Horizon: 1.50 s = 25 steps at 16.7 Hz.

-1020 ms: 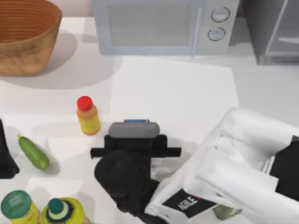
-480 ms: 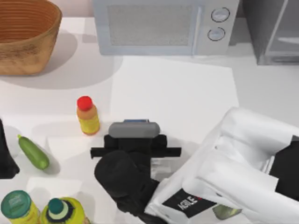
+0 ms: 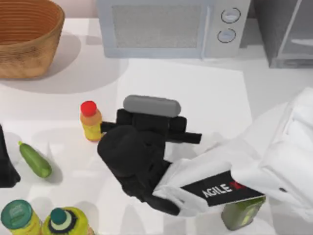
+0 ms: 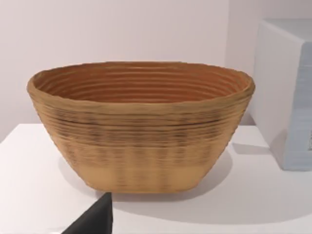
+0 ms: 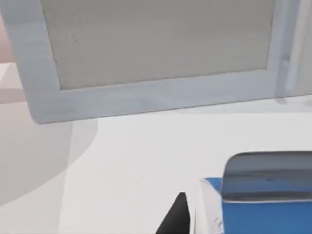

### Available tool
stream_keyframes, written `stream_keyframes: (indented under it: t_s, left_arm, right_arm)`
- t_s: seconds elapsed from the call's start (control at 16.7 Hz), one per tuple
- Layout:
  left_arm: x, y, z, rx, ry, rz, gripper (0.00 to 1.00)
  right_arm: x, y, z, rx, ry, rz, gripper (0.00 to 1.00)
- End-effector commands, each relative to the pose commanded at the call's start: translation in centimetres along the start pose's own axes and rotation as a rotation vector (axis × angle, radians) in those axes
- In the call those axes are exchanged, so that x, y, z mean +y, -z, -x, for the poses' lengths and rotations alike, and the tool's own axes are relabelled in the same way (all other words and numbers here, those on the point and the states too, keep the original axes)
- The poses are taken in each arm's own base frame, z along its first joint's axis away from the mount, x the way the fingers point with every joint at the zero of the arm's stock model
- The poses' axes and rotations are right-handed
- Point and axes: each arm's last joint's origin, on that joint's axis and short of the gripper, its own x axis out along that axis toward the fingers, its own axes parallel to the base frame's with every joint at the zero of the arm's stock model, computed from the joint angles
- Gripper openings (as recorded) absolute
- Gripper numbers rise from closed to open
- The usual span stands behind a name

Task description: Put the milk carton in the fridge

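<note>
In the right wrist view the milk carton [image 5: 263, 217] shows its blue upper part and a white side close to the camera, with a black fingertip [image 5: 176, 219] beside it. My right gripper [image 3: 149, 122] hangs over the middle of the table, shut on the milk carton, which the gripper body hides from above. The fridge [image 3: 288, 34], dark grey with a pale door panel, stands at the back right corner. My left gripper [image 3: 5, 164] is parked at the table's left edge, open and holding nothing.
A light grey microwave [image 3: 171, 27] stands at the back centre, directly ahead of the carton. A woven basket [image 3: 27, 36] sits back left. A yellow red-capped bottle [image 3: 91, 121] stands just left of my right gripper. A cucumber [image 3: 34, 159] and two jars [image 3: 19, 218] lie front left, a green bottle [image 3: 242, 213] front right.
My right gripper has risen and moved toward the back of the table with the carton. The blue sliver seen on the table before is gone. The left arm has not moved.
</note>
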Motion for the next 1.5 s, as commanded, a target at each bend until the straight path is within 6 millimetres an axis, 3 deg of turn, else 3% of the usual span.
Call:
stream_keyframes:
  t_s: [0.18,0.36,0.6,1.02,1.2,1.5]
  left_arm:
    - [0.0,0.0,0.0,0.000,0.000,0.000,1.00]
    - [0.0,0.0,0.0,0.000,0.000,0.000,1.00]
    - [0.0,0.0,0.0,0.000,0.000,0.000,1.00]
    - [0.0,0.0,0.0,0.000,0.000,0.000,1.00]
    - [0.0,0.0,0.0,0.000,0.000,0.000,1.00]
    - [0.0,0.0,0.0,0.000,0.000,0.000,1.00]
  right_arm:
    - [0.3,-5.2,0.5,-0.017,0.013,-0.039,0.00]
    - [0.7,-8.2,1.9,-0.007,-0.035,-0.020,0.00]
    - [1.2,-8.1,3.3,0.023,-0.109,0.063,0.00]
    - [0.8,-8.0,3.1,0.034,-0.111,0.088,0.00]
    - [-2.0,-8.8,2.0,0.075,-0.107,0.150,0.00]
    - [-11.2,-10.6,0.0,0.201,-0.111,0.260,0.00]
